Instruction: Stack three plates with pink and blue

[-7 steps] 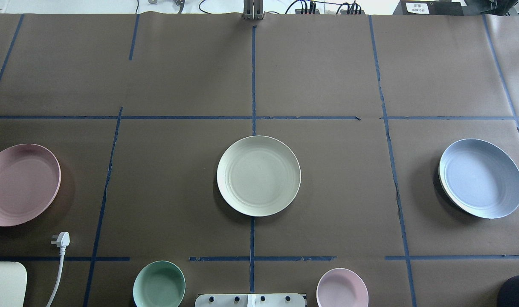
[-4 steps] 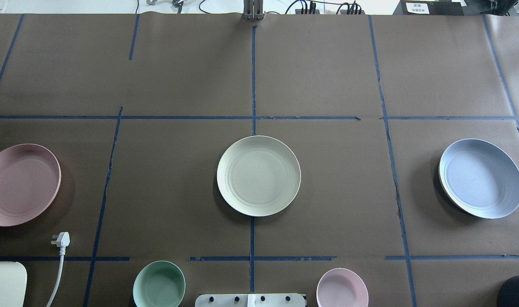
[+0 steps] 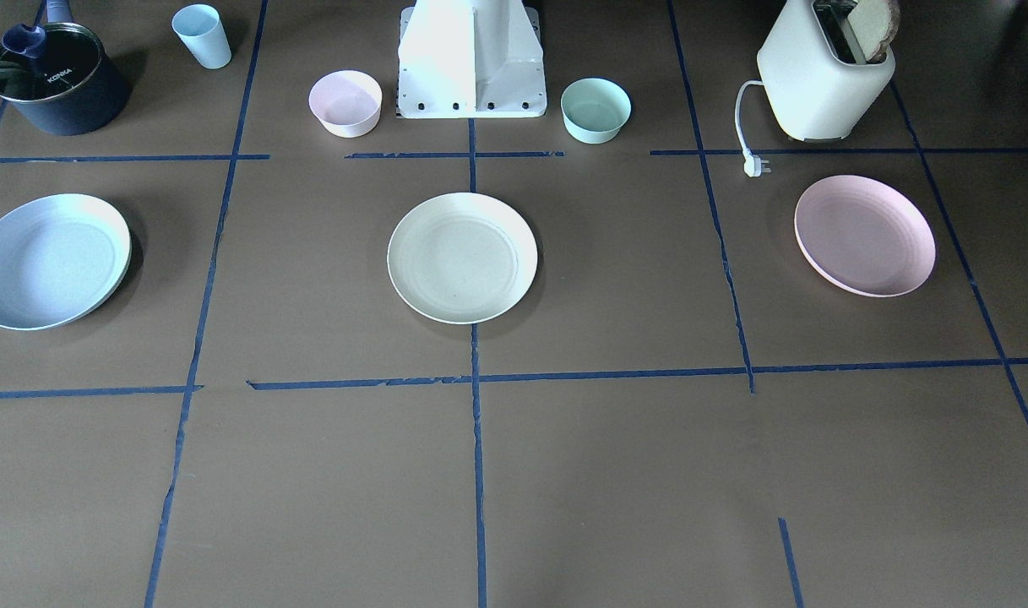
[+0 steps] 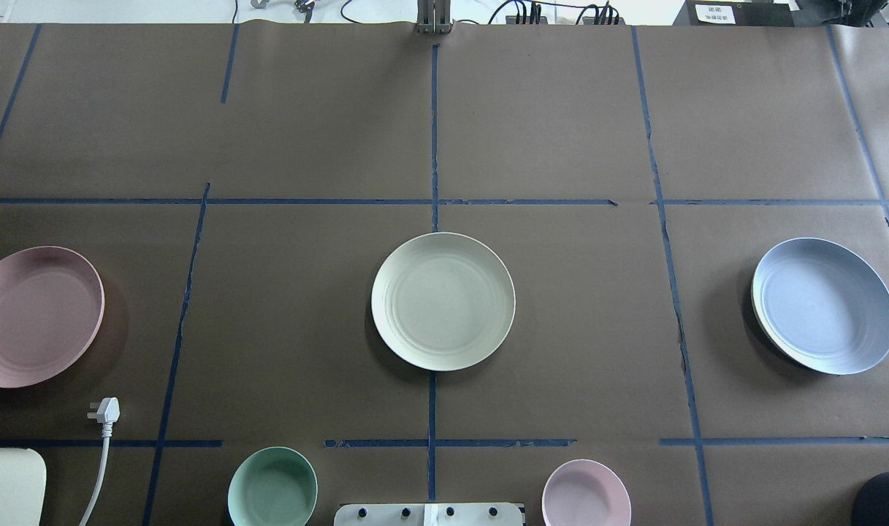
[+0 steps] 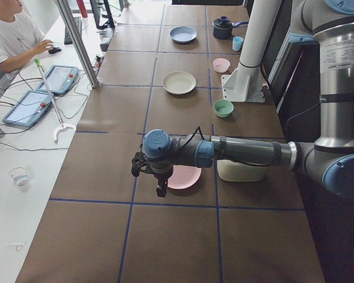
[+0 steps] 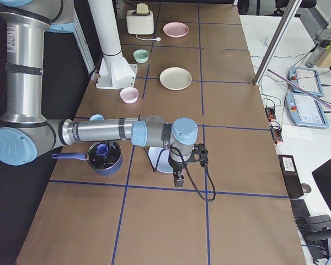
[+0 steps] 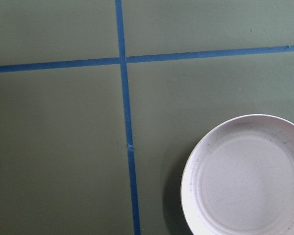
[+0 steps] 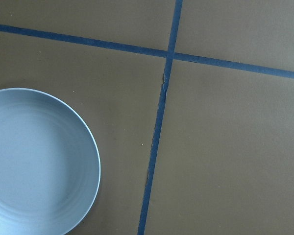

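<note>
The three plates lie flat and well apart in one row across the middle of the worktop, none resting on another. The cream plate point(image 4: 443, 301) sits at the centre, over a blue tape line. The pink plate point(image 4: 36, 315) lies by the worktop's left end and the blue plate point(image 4: 824, 305) by its right end.

The left gripper point(image 5: 160, 188) hangs pointing down above the table near the pink plate, clear of it. The right gripper point(image 6: 178, 180) hangs the same way near the blue plate. Only the side views show the pincers, and both are open.

Along the robot's edge stand a toaster point(image 3: 822, 76) toward the left corner, a mint bowl point(image 3: 595, 109) and a pink bowl point(image 3: 345, 102) beside the base, and a cup point(image 3: 203, 35) and a dark pot point(image 3: 53, 80) toward the right corner
</note>
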Robot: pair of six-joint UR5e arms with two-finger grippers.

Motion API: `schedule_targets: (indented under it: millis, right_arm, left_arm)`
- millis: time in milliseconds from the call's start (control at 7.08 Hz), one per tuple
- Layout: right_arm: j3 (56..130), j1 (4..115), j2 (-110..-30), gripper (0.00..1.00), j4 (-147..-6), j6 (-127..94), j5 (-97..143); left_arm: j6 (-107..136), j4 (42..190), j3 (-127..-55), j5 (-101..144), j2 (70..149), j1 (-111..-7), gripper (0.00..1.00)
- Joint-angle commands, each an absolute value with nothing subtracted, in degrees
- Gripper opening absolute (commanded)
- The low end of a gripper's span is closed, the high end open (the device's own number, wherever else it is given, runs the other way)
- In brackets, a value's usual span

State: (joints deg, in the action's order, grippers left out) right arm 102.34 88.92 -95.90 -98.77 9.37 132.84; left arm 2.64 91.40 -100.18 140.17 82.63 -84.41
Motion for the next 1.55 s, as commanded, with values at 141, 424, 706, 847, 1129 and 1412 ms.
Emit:
schedule_targets:
  millis: [141,424,706,847,1129,1412]
  right_arm:
    - [102.22,88.77,-95.71,1.00,-98.61,9.49,132.71]
    - [102.30,88.77,-95.71,1.00,-98.61,9.67,132.80]
    - [102.30,88.42,-95.71,1.00,-98.70,9.76,133.32]
    - [102.22,87.72,-95.71,1.00,-98.61,9.93,133.24]
    - [102.13,86.93,-95.71,1.00,-98.70,10.02,133.24]
    - [102.22,86.66,-95.71,1.00,-98.61,9.93,133.33]
  left_arm:
    - [21.29,113.80,-89.44,140.19,82.62,-76.15,1.00]
    - [30.37,129.49,-81.16,140.18,82.97,-70.86,1.00]
    - [34.01,131.74,-80.95,140.19,82.97,-67.25,0.93]
    - [34.01,131.92,-80.95,140.27,82.97,-66.98,0.84]
    - [34.01,131.84,-80.95,140.27,82.97,-65.48,0.51]
    - [33.84,131.92,-80.51,140.19,83.14,-65.39,0.10]
